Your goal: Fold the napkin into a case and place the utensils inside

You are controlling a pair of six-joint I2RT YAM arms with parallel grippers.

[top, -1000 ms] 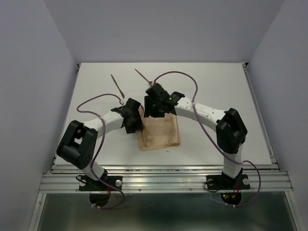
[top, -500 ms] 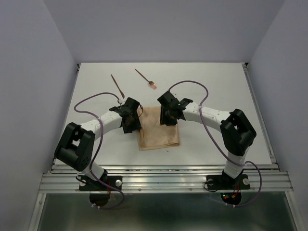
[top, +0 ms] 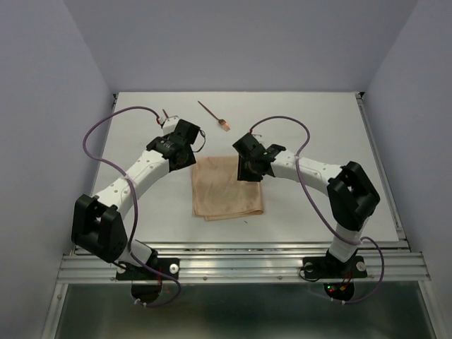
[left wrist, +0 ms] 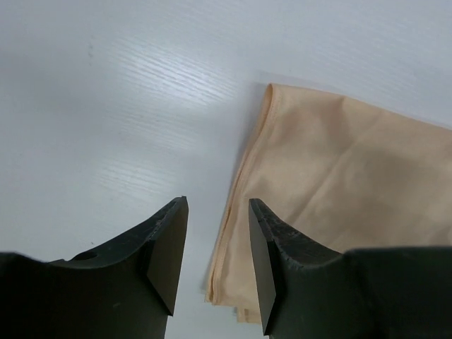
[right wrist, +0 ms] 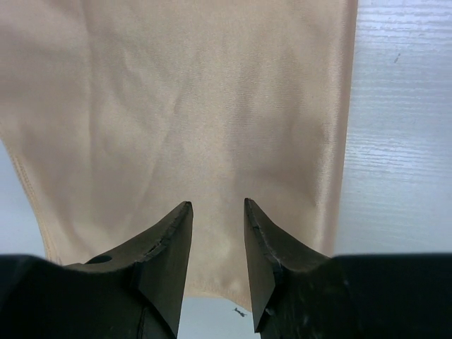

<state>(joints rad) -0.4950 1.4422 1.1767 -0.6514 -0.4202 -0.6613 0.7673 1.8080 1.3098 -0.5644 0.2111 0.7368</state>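
Tan napkin (top: 227, 189) lies flat on the table (top: 318, 127), left end effector (left wrist: 217, 212) and right end effector (right wrist: 217, 208) half-open, empty, seemingly poised for another fold.

White table (top: 325, 127), faint grain showing up close, enclosed on 3 sides by pale lavender-grey walls (top: 240, 42). Aluminium rail (top: 240, 263) runs along the near edge; a slimmer metal strip (top: 382, 169) lines the right side. Tiny dark speck (top: 246, 221) lies on the tabletop nr the front, approx. centre. Grey-green panel (top: 240, 311) sits below the rail.
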